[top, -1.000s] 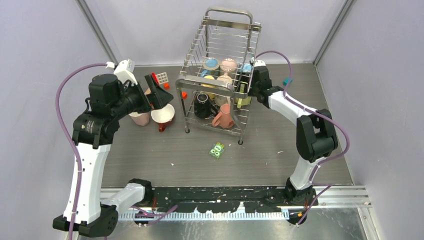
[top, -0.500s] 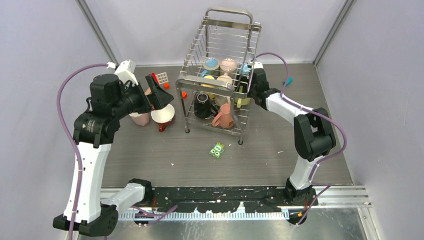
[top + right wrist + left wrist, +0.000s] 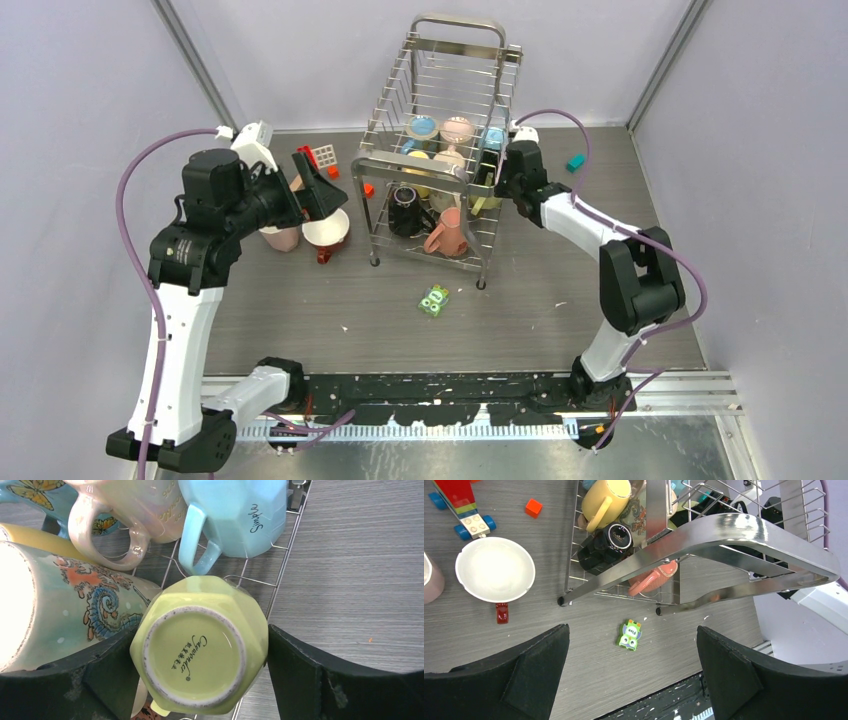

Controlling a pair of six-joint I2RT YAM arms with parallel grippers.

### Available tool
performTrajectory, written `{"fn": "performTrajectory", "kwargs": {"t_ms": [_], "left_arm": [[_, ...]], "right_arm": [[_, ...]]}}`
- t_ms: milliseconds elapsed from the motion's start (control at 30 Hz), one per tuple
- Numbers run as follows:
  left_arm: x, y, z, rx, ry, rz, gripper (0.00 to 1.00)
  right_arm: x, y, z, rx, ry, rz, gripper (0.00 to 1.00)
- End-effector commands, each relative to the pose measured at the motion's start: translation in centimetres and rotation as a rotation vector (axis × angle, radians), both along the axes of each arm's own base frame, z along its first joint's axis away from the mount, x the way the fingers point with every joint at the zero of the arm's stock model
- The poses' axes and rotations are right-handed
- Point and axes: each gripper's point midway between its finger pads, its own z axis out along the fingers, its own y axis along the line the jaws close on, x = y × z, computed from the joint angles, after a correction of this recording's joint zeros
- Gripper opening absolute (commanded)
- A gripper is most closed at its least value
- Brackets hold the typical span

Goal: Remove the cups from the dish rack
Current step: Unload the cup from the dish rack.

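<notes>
The silver wire dish rack (image 3: 458, 20) stands at the back centre and holds several cups. A black mug (image 3: 405, 210) and a salmon mug (image 3: 447, 232) lie on its lower tier. My right gripper (image 3: 497, 188) is closed on a mug at the rack's right side. Its jaws stand either side of an upside-down yellow-green mug (image 3: 200, 650), next to a light blue mug (image 3: 240, 515) and a pearly pink mug (image 3: 130, 510). My left gripper (image 3: 315, 180) is open and empty, held high left of the rack. A dark red mug with a white inside (image 3: 325, 232) and a pale pink mug (image 3: 280, 237) stand on the table below it.
A small green packet (image 3: 434, 299) lies in front of the rack and shows in the left wrist view (image 3: 629, 635). Toy blocks (image 3: 322, 158) and a red cube (image 3: 368, 189) lie left of the rack. A teal block (image 3: 575, 161) lies at the back right. Walls close in on three sides.
My right wrist has shifted a little toward the front right beside the rack, uncovering the teal block. The left arm has barely moved. No cup has moved.
</notes>
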Motion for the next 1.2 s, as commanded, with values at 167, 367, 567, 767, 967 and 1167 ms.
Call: {"fn": "performTrajectory", "kwargs": {"t_ms": [167,367,567,767,967,1167], "left_arm": [[-0.4,0.2,0.7,-0.008,-0.034,0.004,1.0],[-0.5,0.2,0.6,-0.013,-0.032,0.012,1.0],[-0.9,0.3,0.1,-0.025,-0.021,0.019,1.0],[-2.0,0.3,-1.0,-0.045,0.009,0.022,1.0],[-3.9,0.0,-3.0,-0.099,0.068,0.027,1.0],[-6.4,-0.9,-5.9,-0.159,0.166,-0.012,1.0]], "right_arm": [[1.3,-1.5,9.8,0.219,-0.233,-0.082,0.26],[1.1,-2.2,11.2,0.277,-0.232,-0.106,0.23],[0.4,-2.9,12.3,0.315,-0.216,-0.15,0.22],[-0.8,-4.7,13.3,0.319,-0.168,-0.228,0.2],[-3.4,-6.7,13.3,0.32,-0.105,-0.321,0.19],[-8.1,-8.2,12.9,0.316,-0.033,-0.369,0.17]]}}
